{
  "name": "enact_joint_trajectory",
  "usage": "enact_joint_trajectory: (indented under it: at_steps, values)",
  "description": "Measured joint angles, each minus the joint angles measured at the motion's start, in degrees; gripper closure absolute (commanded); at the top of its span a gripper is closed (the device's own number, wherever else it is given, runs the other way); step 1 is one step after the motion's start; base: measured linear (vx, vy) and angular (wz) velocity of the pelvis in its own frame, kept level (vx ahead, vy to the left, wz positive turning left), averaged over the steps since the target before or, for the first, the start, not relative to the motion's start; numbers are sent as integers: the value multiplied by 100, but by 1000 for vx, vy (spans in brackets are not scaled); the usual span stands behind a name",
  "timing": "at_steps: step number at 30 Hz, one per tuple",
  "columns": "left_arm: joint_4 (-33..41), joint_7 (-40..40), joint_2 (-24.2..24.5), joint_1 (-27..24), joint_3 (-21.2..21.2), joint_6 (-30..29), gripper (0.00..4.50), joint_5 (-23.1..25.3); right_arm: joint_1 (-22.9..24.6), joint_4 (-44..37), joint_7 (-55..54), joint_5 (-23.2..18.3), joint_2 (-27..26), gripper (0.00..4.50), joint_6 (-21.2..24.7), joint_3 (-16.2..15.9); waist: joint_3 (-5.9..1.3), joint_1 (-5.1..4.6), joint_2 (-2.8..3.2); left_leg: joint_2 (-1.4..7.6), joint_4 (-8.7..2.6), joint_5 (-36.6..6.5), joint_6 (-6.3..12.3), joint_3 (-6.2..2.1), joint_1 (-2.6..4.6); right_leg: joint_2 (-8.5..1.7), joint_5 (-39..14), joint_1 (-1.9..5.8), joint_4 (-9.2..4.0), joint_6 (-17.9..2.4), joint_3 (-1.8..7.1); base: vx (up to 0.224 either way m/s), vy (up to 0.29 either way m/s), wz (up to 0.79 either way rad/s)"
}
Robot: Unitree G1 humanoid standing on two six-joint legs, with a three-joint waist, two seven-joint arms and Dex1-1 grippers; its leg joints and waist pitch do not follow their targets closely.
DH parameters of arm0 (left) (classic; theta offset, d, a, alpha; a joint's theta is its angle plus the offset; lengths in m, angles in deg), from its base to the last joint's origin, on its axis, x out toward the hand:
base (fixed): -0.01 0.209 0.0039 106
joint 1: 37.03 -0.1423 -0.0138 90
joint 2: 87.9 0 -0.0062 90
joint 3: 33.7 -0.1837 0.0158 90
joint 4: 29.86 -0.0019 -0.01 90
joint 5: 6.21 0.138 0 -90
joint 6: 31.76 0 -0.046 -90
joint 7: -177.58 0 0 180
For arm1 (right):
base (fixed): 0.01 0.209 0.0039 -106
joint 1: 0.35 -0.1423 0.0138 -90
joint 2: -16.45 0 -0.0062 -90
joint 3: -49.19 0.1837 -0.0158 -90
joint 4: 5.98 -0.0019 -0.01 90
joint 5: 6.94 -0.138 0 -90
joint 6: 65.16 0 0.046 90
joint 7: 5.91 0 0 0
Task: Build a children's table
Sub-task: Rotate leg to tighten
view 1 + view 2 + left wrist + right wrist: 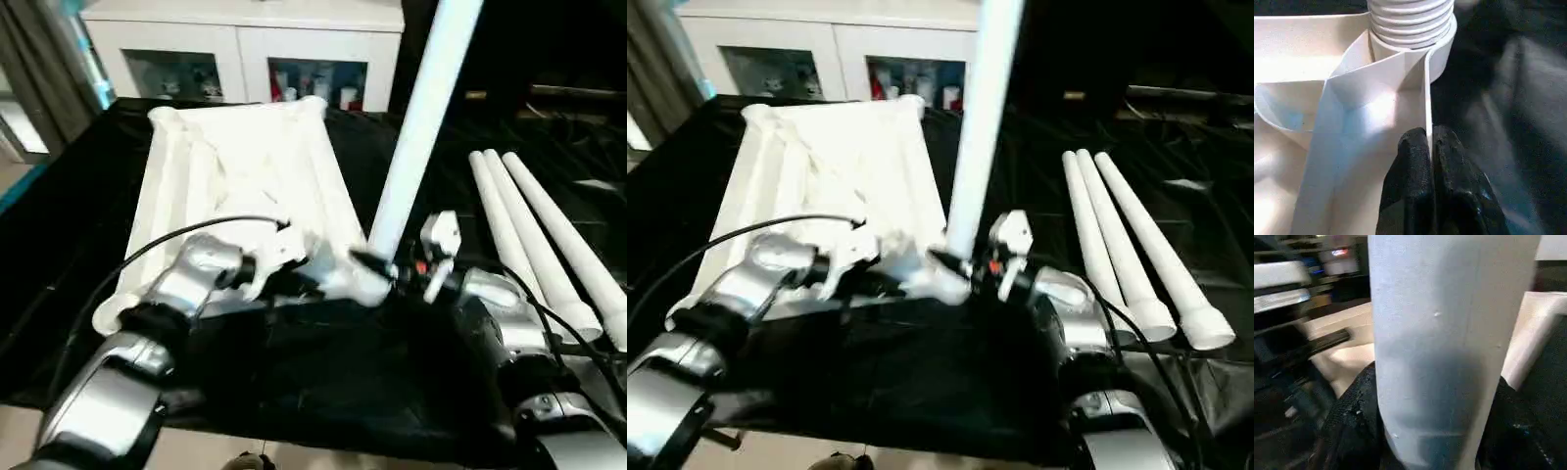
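While the tabletop (235, 186) lies underside up on the black cloth (323, 382), I have the first leg (416, 127) standing in its near right corner socket (1442, 54), so I judge this to be the seating of leg one of four. My right gripper (397, 269) is clamped around the leg low down, just above the socket; the right wrist view shows black fingers (1352, 426) on both sides of the tube. My left gripper (1430, 147) is pinched shut on the thin rim wall of the tabletop beside that socket, steadying it. The leg's long axis runs up from the socket, leaning a little toward the robot's right, ribbed end (1410, 19) down and only partly sunk. Next, I think, it needs squaring upright, then turning or pressing down until the ribs disappear. Three spare legs (549, 245) lie side by side to the right, long axes running away from me.
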Motion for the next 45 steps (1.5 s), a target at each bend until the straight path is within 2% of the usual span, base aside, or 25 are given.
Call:
enact_joint_trajectory:
  at_steps: [5, 10, 12, 16, 23, 29, 34, 38, 40, 45]
  values:
    - [-225, -775, -345, 230, 117, -325, 450, 105, -214, 225, -1247, 203, -243, 257, -126, 83, 1, -51, 1, 0, -3, 0, -1, 8, 0, 0, 9, -6, -5, -15, 5, 0, 0, 0]
    - [-693, -1929, -937, 620, 267, -756, 450, 193, -738, 757, -2902, 686, -520, 257, -124, 130, 0, -126, 0, -2, -2, 0, -1, 15, -3, -1, 8, 0, -34, -14, 11, 0, 0, 0]
    - [-824, -2343, -1162, 738, 289, -902, 450, 197, -902, 939, -3474, 758, -613, 257, -106, 167, -2, -144, -1, -2, -5, -1, -1, 17, -5, -1, 9, 7, -55, -15, 12, 0, 0, 0]
    - [-962, -2879, -1437, 819, 357, -999, 450, 228, -1082, 1141, -4193, 869, -746, 257, -91, 227, -13, -150, -5, -4, -24, -4, 1, 18, 3, -1, 10, 29, -93, -17, 5, 0, 0, 0]
    - [-1145, -3228, -1577, 896, 426, -1030, 450, 313, -1221, 1322, -4595, 912, -943, 257, -88, 434, -20, -178, -17, -5, -25, -6, 4, 18, 17, -1, 7, 39, -99, -12, 7, 0, 0, 0]
    - [-1163, -3215, -1569, 904, 420, -985, 450, 318, -1240, 1337, -4590, 916, -944, 257, -88, 438, -20, -182, -17, -5, -27, -6, 4, 18, 18, -1, 4, 37, -101, -6, 8, 0, 0, 0]
    - [-952, -2558, -1213, 818, 368, -830, 450, 367, -1349, 1357, -3853, 1033, -826, 257, 57, 378, -18, -250, -20, -5, -54, -6, 4, 21, 5, 0, 3, 19, -101, -6, 6, 0, 0, 0]
    - [-722, -2054, -925, 708, 337, -732, 450, 333, -1402, 1277, -2915, 1036, -547, 257, 270, 206, -18, -285, -20, 3, -84, -4, 6, 22, -1, 12, 0, -6, -97, -3, -2, 0, 0, 0]
    - [-513, -1601, -670, 560, 310, -594, 450, 274, -1417, 1148, -2033, 1031, -290, 257, 486, 21, -18, -293, -20, 13, -86, 12, 33, 19, -7, 24, -6, -12, -95, -11, -9, 0, 0, 0]
    - [-153, -629, -183, 273, 218, -233, 450, 185, -1437, 1038, -260, 1024, 136, 257, 710, -183, -20, -227, -26, 28, -77, 10, 36, 18, -19, 28, -17, -14, -89, -30, -30, 0, 0, 0]
